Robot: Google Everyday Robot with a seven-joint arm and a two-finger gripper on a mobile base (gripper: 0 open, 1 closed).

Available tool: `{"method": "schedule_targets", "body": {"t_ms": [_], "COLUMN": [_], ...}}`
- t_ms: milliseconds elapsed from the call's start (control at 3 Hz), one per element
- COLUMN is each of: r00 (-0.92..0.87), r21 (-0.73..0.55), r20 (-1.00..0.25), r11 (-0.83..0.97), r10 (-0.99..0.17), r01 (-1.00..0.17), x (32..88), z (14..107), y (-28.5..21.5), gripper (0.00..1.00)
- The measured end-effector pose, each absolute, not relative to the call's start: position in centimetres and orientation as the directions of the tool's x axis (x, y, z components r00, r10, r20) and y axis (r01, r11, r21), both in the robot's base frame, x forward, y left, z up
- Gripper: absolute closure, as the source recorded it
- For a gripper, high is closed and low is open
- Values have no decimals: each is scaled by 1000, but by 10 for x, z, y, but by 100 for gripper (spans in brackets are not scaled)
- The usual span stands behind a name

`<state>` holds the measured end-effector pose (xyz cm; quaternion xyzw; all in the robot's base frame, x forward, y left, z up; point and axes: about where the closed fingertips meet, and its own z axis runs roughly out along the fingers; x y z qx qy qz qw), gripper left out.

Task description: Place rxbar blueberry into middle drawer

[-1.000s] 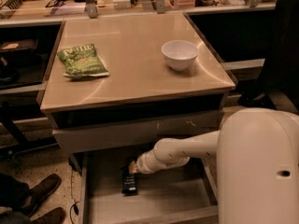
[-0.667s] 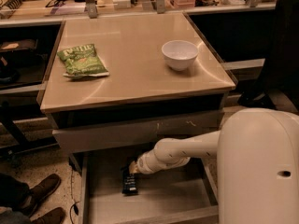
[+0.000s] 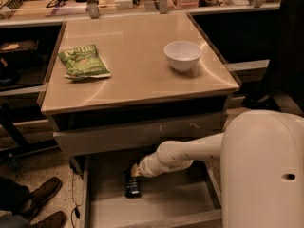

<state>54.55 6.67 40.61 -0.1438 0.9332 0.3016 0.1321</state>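
Near left, on speckled floor: a pair of brown shoes (image 3: 42, 196). On the left part of the bench (image 3: 137, 87), toward the far side: a green chip bag (image 3: 84, 61), lying flat, well apart from the other thing on top. Below the bench top: a pushed-in drawer front (image 3: 118, 136), pale scratch marks toward its right. Under that, pulled out toward the near side: the middle drawer (image 3: 85, 194), wide and shallow, with low walls and a plain bottom. Inside it, left of centre and toward the far end: the rxbar blueberry (image 3: 132, 186), dark wrapper, lying flat on the drawer bottom, long side running near to far. Just at the bar's far end, down inside the drawer: the tool (image 3: 135, 170), pointing left and slightly down, touching the bar or just off it; cannot tell which. Cannot tell either whether its jaws are apart, together or clamped on the bar. Right of the tool: the white arm (image 3: 190, 152), reaching in from the right beneath the scratched front. On the bench, right of centre: a white bowl (image 3: 183, 55), upright. Near right: the robot's rounded white body (image 3: 266, 170), in front of the drawer's right side.
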Motion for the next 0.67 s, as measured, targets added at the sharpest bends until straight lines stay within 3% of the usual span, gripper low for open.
{"method": "schedule_targets", "body": {"t_ms": [333,667], "r00": [-924,-924], "r21": [525,525], "r20": [-333,-333], "r11": [777,777], "r10": [-189,-189], "r01": [-348,-348], "x": [545,545], "z": [406,406], "y": [67,67], "gripper": [11,0]}}
